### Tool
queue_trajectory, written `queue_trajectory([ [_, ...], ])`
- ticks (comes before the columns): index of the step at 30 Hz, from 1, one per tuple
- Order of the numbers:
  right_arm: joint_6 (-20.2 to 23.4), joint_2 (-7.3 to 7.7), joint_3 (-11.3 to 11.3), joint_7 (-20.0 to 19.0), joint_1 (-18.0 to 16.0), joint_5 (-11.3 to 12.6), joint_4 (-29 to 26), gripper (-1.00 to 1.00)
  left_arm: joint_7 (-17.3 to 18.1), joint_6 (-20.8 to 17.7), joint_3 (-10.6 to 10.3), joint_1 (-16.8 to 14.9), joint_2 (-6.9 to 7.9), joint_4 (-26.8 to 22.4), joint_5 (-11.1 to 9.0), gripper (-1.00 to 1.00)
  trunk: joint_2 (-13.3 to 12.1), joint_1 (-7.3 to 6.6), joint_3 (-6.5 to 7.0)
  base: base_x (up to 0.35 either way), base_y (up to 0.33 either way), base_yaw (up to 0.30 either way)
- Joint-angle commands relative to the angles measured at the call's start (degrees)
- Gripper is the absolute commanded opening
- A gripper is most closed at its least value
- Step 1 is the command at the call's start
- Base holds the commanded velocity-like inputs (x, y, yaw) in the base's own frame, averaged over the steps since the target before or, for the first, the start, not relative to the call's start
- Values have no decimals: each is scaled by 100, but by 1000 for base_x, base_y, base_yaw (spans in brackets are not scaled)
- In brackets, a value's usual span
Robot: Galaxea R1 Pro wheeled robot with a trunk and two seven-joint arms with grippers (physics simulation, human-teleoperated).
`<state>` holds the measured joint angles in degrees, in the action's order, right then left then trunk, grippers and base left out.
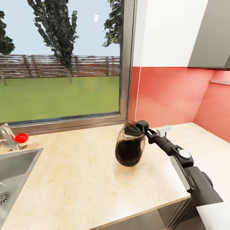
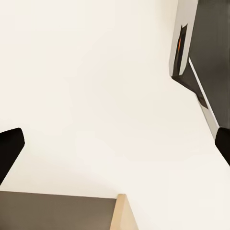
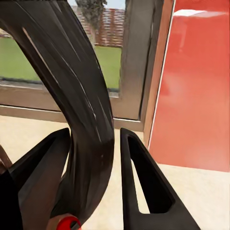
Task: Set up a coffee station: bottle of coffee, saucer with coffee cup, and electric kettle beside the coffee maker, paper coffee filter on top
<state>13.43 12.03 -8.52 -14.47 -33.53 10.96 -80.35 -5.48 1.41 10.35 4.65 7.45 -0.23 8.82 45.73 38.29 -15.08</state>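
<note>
Seen from the robot's head, the electric kettle is held upright above the kitchen countertop, just in front of the window, well to the right of the steel sink. The right wrist camera shows the right gripper clamped around its black handle. The left gripper's dark fingertips sit wide apart, open.

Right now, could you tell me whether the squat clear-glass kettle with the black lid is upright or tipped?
Upright: the kettle hangs base-down above the beige countertop, lid on top.
</note>
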Motion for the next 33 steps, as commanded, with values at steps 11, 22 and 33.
queue_trajectory([
  [11, 152, 18, 26, -19, -4, 99, -86, -100, -9, 75, 76, -8, -33, -20, -50, 100, 5, 1, -6, -18, 0, 0],
  [22, 143, -3, -8, -29, -4, 100, -21, -100, 0, 106, 88, -8, -19, -20, -363, 100, 5, 1, 47, -284, 171, 188],
  [33, 143, -286, -17, -21, 11, 91, -8, -100, 2, 160, 56, -8, -24, -26, -364, 100, 5, 1, 109, -250, 240, 221],
])
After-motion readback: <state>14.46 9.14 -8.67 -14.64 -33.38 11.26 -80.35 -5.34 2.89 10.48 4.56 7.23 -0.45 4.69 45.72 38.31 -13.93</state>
